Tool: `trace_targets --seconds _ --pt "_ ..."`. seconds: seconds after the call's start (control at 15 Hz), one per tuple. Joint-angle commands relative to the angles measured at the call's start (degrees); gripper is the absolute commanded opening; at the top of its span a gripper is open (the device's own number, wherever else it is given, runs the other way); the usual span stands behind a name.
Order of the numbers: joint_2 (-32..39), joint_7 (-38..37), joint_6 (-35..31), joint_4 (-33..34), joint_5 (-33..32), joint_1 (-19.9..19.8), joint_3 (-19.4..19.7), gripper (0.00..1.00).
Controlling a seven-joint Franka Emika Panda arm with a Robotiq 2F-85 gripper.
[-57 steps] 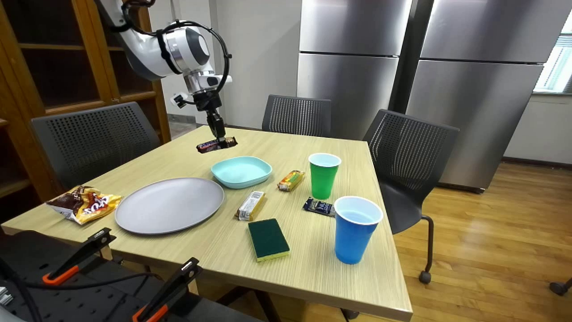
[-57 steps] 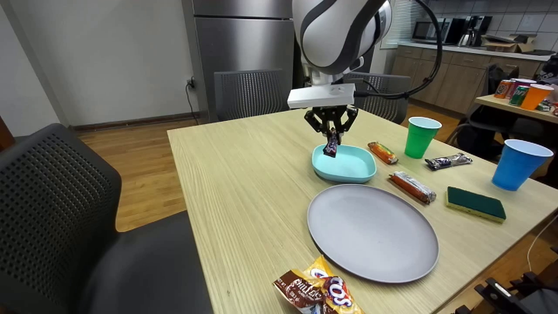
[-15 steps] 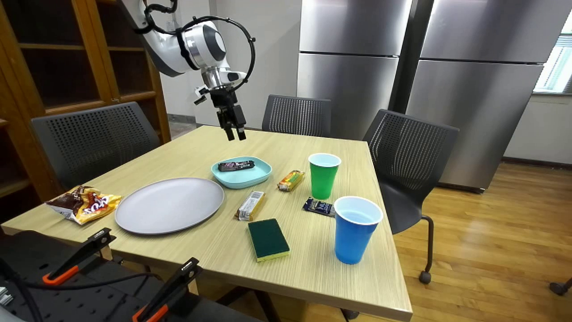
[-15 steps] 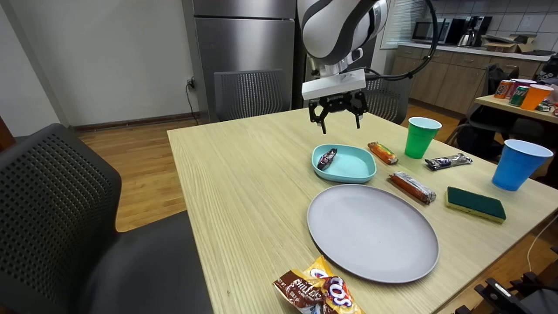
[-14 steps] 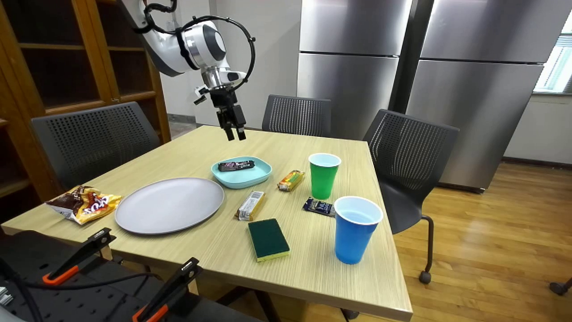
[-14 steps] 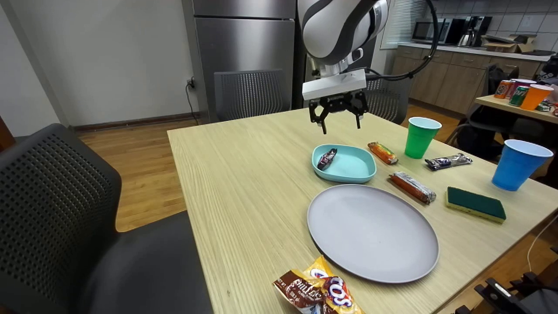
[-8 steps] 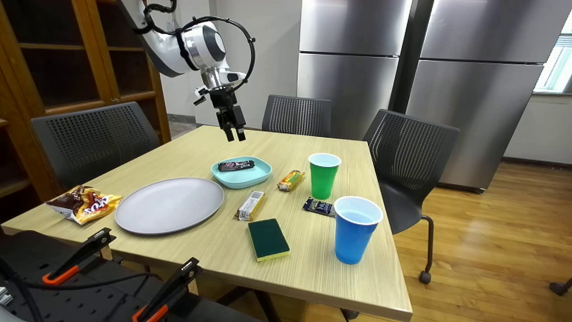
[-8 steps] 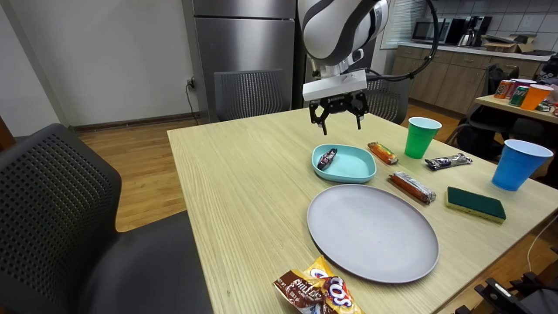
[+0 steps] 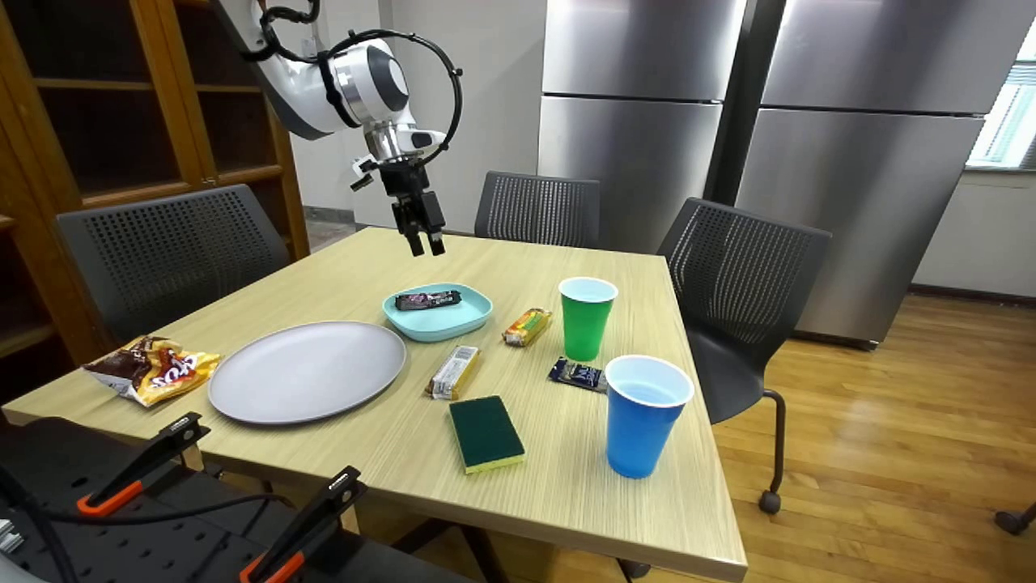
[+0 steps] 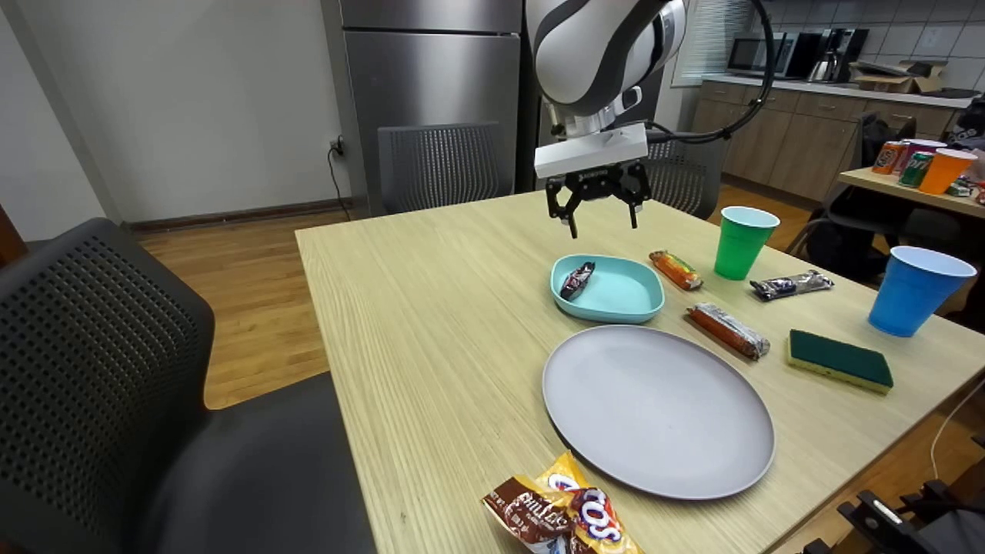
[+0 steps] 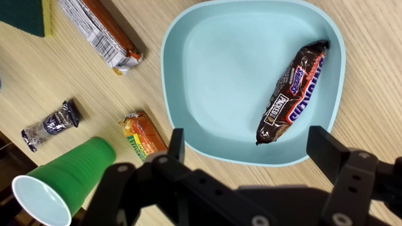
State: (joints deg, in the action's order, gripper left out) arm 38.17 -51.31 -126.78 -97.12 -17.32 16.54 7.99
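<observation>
Snickers bar (image 11: 292, 92) lies in the shallow teal dish (image 11: 220, 78), toward one side of its floor; a few seconds earlier it is clamped and held aloft, whereas now it rests loose in the dish; over the last second its place looks unchanged. Its long axis slants in the wrist view from upper right to lower left, the dark upper end close to the dish wall and the lower end pointing toward the rim between the fingers (image 11: 177, 144); the printed name runs along that length; in an exterior view the Snickers bar (image 9: 427, 300) lies nearly level from left to right. Higher than the dish in both exterior views, the gripper (image 10: 603, 225) hangs with its jaws spread wide, apart from the Snickers bar; just beside the dish lies an orange-wrapped bar (image 11: 144, 135); a white-and-brown wrapped bar (image 11: 103, 31) lies near; a gray plate (image 10: 658, 412) sits just beside the dish too, with a yellow-and-brown chip bag (image 10: 565, 512) near its edge; farther out come a green-and-yellow sponge (image 9: 487, 433) and a dark-wrapped bar (image 9: 579, 374), the latter between an upright green cup (image 9: 587, 324) and an upright blue cup (image 9: 643, 429); all rest on the pale wooden table (image 10: 423, 308).
</observation>
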Motion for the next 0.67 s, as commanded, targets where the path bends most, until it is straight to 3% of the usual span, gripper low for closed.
trace_targets --seconds 0.0,0.27,0.6 --pt "-0.63 1.29 -0.71 -0.51 -0.58 -0.82 -0.64 1.00" --pt "-1.63 9.74 -4.55 -1.48 0.48 -4.20 -1.37 1.00" --pt "-0.34 25.36 -9.04 -0.36 4.93 -10.81 -2.45 1.00"
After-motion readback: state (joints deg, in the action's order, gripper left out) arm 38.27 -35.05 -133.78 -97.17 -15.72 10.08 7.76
